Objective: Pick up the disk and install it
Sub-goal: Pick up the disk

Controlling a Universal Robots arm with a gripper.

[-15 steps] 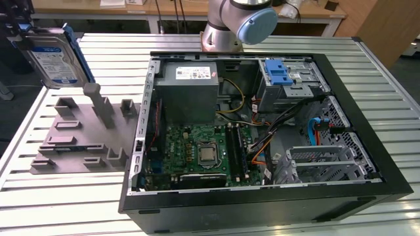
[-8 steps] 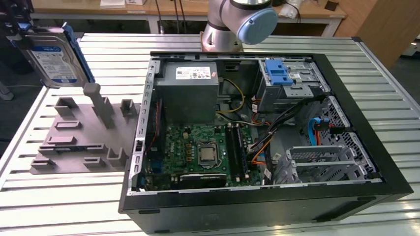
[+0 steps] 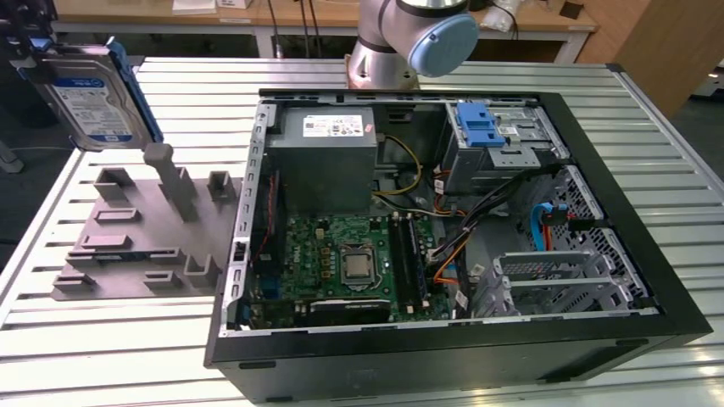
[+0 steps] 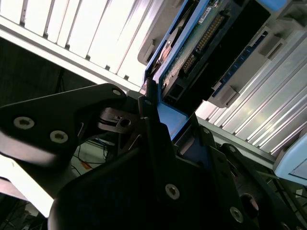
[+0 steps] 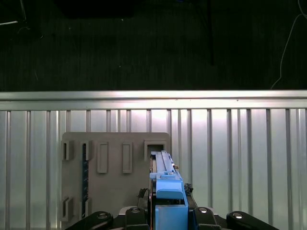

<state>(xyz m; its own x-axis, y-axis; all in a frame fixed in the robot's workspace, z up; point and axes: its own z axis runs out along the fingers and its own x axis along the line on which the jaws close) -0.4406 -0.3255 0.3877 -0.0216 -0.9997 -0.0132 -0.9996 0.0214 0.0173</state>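
Currently my pincer point(image 4: 172, 120) is clenched on the disk point(image 3: 80, 68), a flat rectangular silver-grey hard drive framed by a blue plastic carrier. I hold it upright in the air at the exterior view's left, clear of the slatted aluminium surface point(image 3: 114, 339).

The exterior view gives the disk's smooth metal face with its white-and-blue label point(image 3: 97, 110); the print is too small for me to read. The second wrist view gives the other side point(image 4: 192, 52): a green circuit board with a row of gold connector pins, edged by the blue frame, and my matt black fingers point(image 4: 148, 124) with their screw heads pressed against it. In the first wrist view I look down the carrier's narrow blue edge point(image 5: 168, 191), which hangs over a flat grey moulded fixture plate point(image 5: 115, 191) with rectangular pockets. From the exterior view that plate point(image 3: 125, 254) shows raised blocks and posts.

Just beside the plate lies an open black metal computer case point(image 3: 453, 356). Inside it are a green motherboard point(image 3: 328, 254), a big grey box point(image 3: 328, 170) with a white sticker point(image 3: 328, 127), and a small blue plastic latch point(image 3: 481, 127) on a bare steel bay.
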